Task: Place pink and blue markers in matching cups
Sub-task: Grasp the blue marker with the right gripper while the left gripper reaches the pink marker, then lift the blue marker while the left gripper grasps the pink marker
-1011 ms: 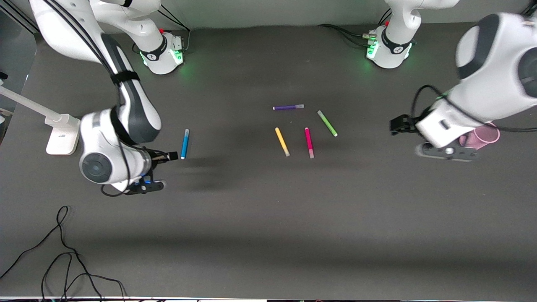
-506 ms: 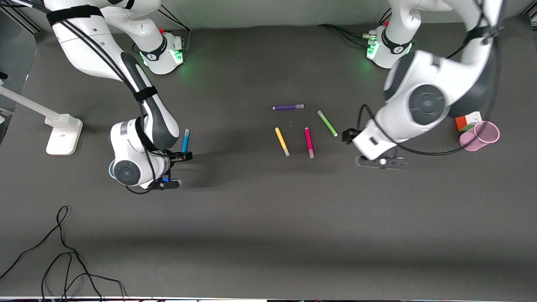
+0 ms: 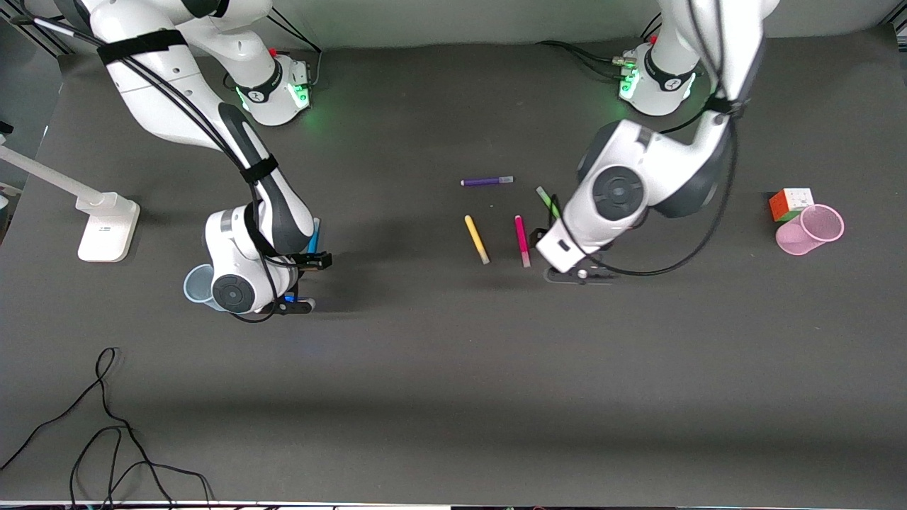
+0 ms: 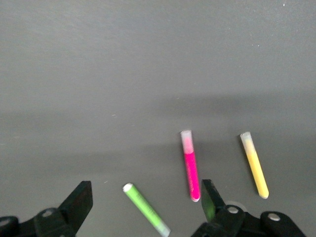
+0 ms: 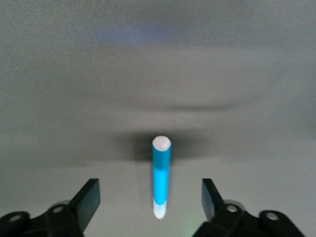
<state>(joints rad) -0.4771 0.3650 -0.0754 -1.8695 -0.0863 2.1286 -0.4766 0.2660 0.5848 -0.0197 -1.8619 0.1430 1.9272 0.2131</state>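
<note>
The blue marker [image 3: 314,236] lies on the dark table, its nearer end hidden under my right hand. In the right wrist view the blue marker [image 5: 161,177] lies lengthwise between the jaws. My right gripper [image 3: 301,283] [image 5: 149,197] is open and empty above it. The pale blue cup [image 3: 196,283] sits beside that hand. The pink marker [image 3: 522,241] [image 4: 190,170] lies mid-table. My left gripper [image 3: 563,258] [image 4: 144,196] is open and empty, over the green pen right beside the pink marker. The pink cup [image 3: 811,230] sits at the left arm's end.
A yellow pen [image 3: 476,239] [image 4: 255,164], a green pen [image 3: 545,198] [image 4: 146,209] and a purple pen [image 3: 487,181] lie round the pink marker. A puzzle cube [image 3: 791,203] stands by the pink cup. A white lamp base [image 3: 106,227] and loose cables [image 3: 106,425] are at the right arm's end.
My left gripper has swung from over the pink cup to beside the pink marker. My right gripper has shifted onto the blue marker, uncovering the blue cup.
</note>
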